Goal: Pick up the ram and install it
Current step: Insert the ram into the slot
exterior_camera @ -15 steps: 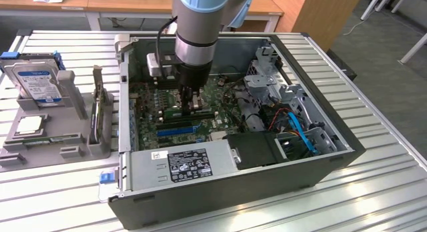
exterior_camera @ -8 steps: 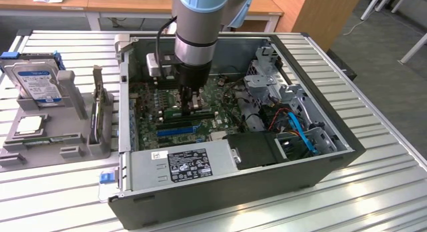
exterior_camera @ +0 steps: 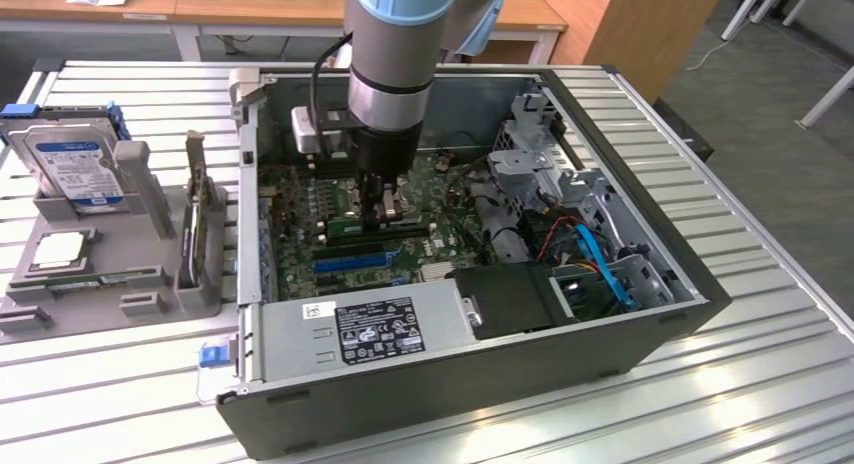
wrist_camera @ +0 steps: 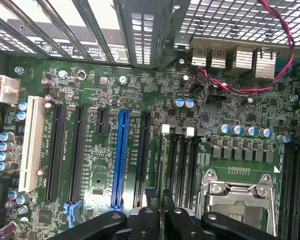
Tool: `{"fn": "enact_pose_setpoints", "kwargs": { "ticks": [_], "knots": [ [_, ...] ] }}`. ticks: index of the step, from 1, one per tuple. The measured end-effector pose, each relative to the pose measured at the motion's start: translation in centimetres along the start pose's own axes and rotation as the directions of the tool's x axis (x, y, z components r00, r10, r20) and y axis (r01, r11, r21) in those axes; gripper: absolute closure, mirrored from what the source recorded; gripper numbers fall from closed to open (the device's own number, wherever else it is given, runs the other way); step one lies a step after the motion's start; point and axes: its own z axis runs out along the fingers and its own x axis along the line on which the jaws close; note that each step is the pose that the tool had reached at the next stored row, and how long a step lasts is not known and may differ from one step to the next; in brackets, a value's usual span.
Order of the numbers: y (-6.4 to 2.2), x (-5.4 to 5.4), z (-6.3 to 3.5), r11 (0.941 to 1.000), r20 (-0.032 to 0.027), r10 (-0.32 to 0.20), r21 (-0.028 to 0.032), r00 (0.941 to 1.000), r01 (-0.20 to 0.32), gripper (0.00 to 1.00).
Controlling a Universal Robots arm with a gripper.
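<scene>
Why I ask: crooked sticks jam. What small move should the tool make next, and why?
Probably a short, straight push down: the tool grips the ram edge-on, parallel to and just above the black memory slots, apparently not seated yet.

The arm (exterior_camera: 390, 84) is a silvery-grey cylinder with a dark band, under a pale blue joint cap. A black cable (exterior_camera: 318, 79) runs down its side past a small white box (exterior_camera: 310, 131). The black pincer (wrist_camera: 157, 200) has linked fingers (wrist_camera: 140, 222) with round pivots.
</scene>
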Motion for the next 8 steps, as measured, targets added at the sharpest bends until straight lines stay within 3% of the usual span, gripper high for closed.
{"fn": "enact_pose_setpoints", "kwargs": {
  "ticks": [8],
  "knots": [
    [0.00, 0.00, 0.01, 1.0000, 0.0002, 0.004, 0.0000, 1.0000, -0.004, 0.86]
  ]
}}
